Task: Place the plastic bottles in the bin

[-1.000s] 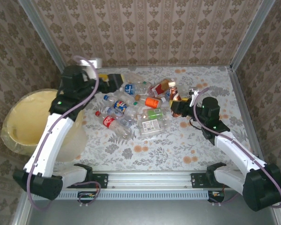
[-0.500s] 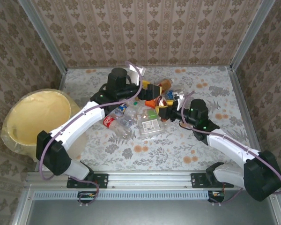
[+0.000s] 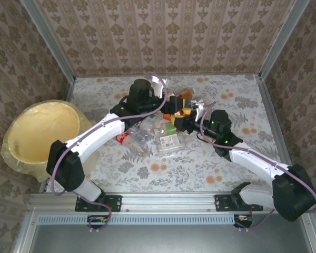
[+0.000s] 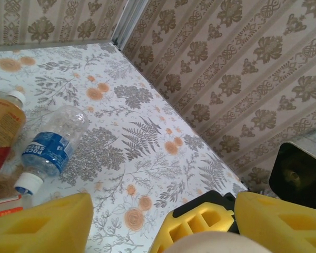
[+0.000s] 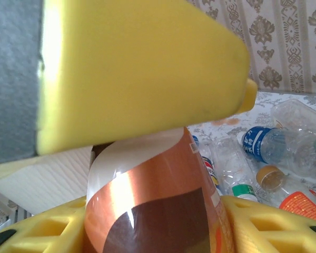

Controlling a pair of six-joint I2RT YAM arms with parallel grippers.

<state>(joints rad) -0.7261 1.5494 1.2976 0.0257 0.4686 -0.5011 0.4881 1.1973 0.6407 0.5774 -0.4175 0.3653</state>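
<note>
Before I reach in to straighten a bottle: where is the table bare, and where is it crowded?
Bare: the near strip between the bottle pile and the base rail; the far-right corner beyond the right arm. Crowded: the pile itself, where the left arm reaches.

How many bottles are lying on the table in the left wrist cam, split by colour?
blue-label bottle, white cap: 1
amber bottle, red label, white cap, cut off by the left edge: 1
Total: 2
The orange strip at the lower left edge is too cropped to tell, so it is not counted.
</note>
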